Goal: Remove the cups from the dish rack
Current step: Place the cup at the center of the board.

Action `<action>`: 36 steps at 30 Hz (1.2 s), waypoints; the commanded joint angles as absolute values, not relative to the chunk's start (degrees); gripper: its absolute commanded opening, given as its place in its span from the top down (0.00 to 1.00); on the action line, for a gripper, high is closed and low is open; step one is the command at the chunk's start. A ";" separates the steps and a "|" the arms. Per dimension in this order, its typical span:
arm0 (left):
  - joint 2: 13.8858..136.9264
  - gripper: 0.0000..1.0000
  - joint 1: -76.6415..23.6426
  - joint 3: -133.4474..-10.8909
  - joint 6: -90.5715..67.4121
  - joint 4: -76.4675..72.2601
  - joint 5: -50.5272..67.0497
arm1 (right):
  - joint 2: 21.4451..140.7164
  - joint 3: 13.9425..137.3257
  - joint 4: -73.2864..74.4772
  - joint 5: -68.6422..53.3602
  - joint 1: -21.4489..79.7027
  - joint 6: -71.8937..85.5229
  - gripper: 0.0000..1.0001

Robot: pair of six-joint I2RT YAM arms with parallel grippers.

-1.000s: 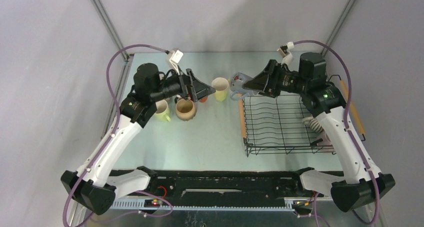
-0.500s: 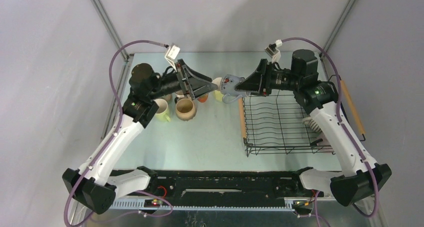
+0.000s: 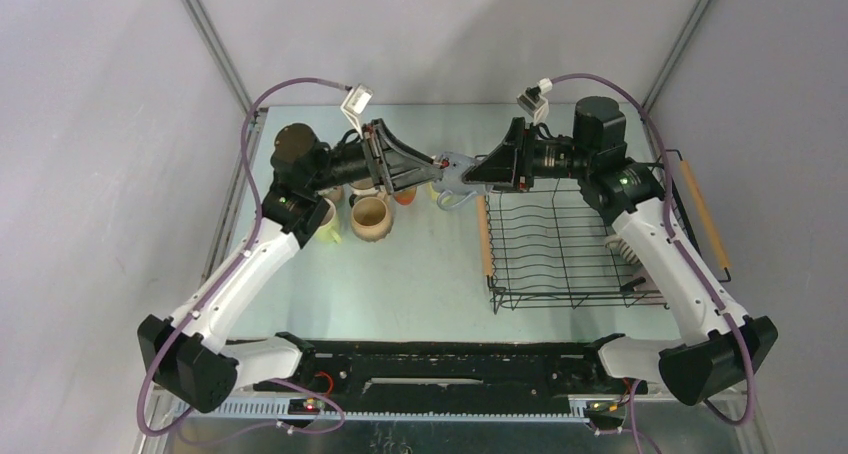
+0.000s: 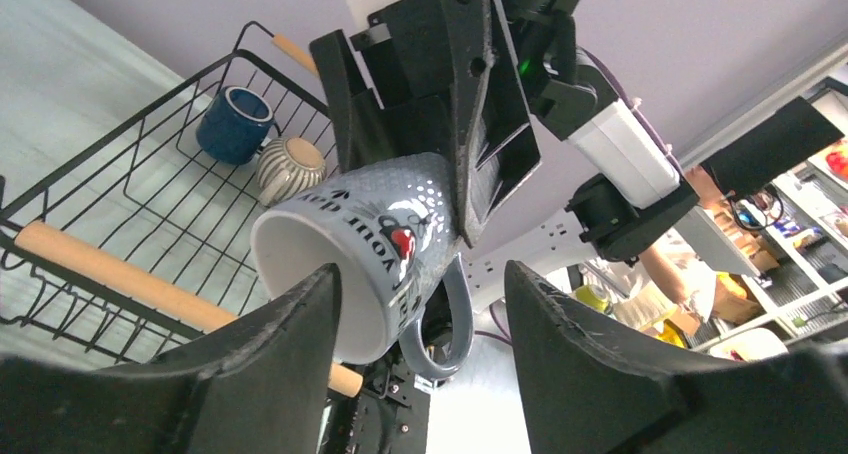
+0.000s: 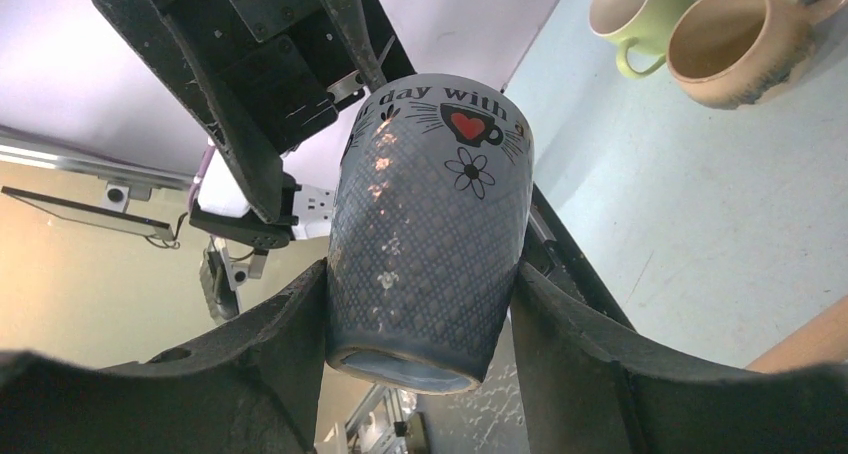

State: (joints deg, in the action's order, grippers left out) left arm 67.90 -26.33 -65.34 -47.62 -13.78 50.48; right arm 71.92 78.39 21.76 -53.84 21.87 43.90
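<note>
Pale smooth tabletop [image 3: 430, 264], grey lattice-textured mug [image 5: 430, 224], black wire rack [image 3: 560, 244]

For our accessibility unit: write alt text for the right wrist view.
A grey patterned mug with a red heart is clamped between the right gripper's jaws, with the left gripper's open jaws at its rim. Beyond, a pale yellow-green mug and a tan mug stand on the table.

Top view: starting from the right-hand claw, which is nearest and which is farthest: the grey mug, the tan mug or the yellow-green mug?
1. Grey mug: held in the right gripper itself, above the far middle of the table.
2. Tan mug: standing on the table, off to the left.
3. Yellow-green mug: farther left again, partly under the left arm.
</note>
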 commanded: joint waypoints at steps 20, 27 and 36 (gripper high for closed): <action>69.86 0.85 -30.70 -62.73 -57.42 -24.82 55.58 | 72.63 81.19 16.27 -57.25 24.34 44.75 1.00; 69.50 1.00 -30.85 -61.41 -58.01 -25.42 53.80 | 71.71 81.18 20.16 -52.55 24.60 42.16 0.84; 68.09 1.00 -30.84 -60.03 -57.92 -25.62 50.24 | 69.88 80.80 25.68 -40.18 27.23 38.60 0.12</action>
State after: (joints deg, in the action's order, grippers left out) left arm 70.08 -30.20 -61.58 -58.61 -23.66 53.54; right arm 71.64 78.63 23.62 -49.19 26.00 40.51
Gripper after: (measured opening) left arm 0.113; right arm 0.799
